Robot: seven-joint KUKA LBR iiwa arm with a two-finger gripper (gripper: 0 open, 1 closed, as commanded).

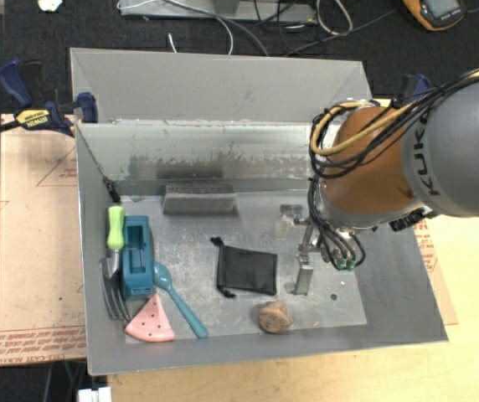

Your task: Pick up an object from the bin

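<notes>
The gripper [303, 276] is seen low over the floor of the grey metal bin [223, 332], right of centre, under the orange-covered wrist. Whether it is apart or together cannot be told (the wrist and its cables hide much of it), and nothing is seen held in it.

Two things lie nearest. A flat black square pouch [247, 271] is just beside the gripper on the view's left, and a small brown rounded lump [275, 316] is near it toward the front wall. Bare metal appears to lie under the tip, so no thing can be said to be chosen.

For the pick to be done well, a target should be settled first. The lump is judged the easier choice, since it stands proud of the floor and could be straddled from above. The pouch lies flat and would have to be caught by an edge, where a slip is likely. Whichever is taken, the gripper should be centred over it before it is lowered, and the descent should be stopped short of hard contact with the metal.

The grey oblong block [199, 200] by the back wall and the heap at the left, with its blue plastic holder [137, 258], teal spoon [175, 301] and pink wedge [151, 323], are well apart and need not be disturbed.
</notes>
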